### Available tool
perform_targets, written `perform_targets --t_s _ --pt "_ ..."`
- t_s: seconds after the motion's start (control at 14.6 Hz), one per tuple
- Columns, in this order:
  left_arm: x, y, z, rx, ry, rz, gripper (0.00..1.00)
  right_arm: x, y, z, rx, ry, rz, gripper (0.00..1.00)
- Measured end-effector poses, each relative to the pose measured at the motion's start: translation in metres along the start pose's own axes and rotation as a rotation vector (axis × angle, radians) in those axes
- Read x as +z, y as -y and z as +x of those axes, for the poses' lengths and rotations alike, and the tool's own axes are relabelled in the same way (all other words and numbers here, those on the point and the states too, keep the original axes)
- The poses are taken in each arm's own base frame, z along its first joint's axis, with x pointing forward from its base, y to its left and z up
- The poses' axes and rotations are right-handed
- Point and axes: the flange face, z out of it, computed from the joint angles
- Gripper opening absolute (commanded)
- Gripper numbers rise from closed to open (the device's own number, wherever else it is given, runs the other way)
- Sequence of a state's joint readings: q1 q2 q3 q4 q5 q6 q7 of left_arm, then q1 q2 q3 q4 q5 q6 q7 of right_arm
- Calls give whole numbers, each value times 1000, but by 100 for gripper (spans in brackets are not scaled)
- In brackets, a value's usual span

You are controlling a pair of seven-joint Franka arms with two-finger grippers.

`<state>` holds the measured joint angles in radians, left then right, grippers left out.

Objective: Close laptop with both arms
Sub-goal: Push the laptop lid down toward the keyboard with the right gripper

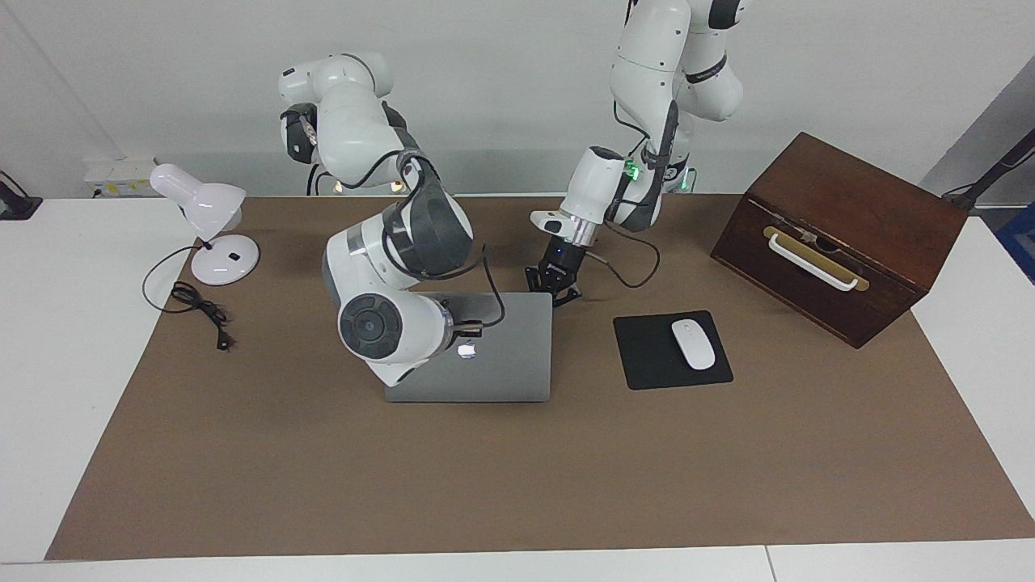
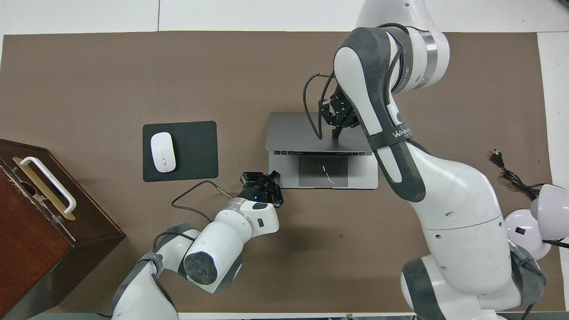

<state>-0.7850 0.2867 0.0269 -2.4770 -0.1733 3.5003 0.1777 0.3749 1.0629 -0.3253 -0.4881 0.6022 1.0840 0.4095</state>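
Observation:
The silver-grey laptop (image 1: 509, 356) (image 2: 289, 133) sits mid-table, partly open. Its lid leans low over the keyboard, and a strip of keys and the trackpad (image 2: 323, 171) still show. My right arm reaches over the laptop. Its gripper (image 2: 336, 131) is shut, with the fingertips down on the lid's outer face. In the facing view that gripper is mostly hidden by its own wrist. My left gripper (image 1: 554, 284) (image 2: 266, 178) is shut and sits low at the corner of the laptop's base nearest the robots, toward the left arm's end of the table. It holds nothing.
A black mouse pad (image 1: 647, 356) with a white mouse (image 1: 693, 343) lies beside the laptop, toward the left arm's end. A dark wooden box (image 1: 841, 234) stands further that way. A white desk lamp (image 1: 210, 218) and its cable (image 1: 202, 307) are at the right arm's end.

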Motion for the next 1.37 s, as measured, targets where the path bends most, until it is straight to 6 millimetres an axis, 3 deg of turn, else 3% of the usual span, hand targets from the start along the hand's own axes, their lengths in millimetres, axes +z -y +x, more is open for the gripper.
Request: perform_targets --t_s 1.37 --pt "0 0 0 1 -1 0 0 38 4 26 34 20 -11 0"
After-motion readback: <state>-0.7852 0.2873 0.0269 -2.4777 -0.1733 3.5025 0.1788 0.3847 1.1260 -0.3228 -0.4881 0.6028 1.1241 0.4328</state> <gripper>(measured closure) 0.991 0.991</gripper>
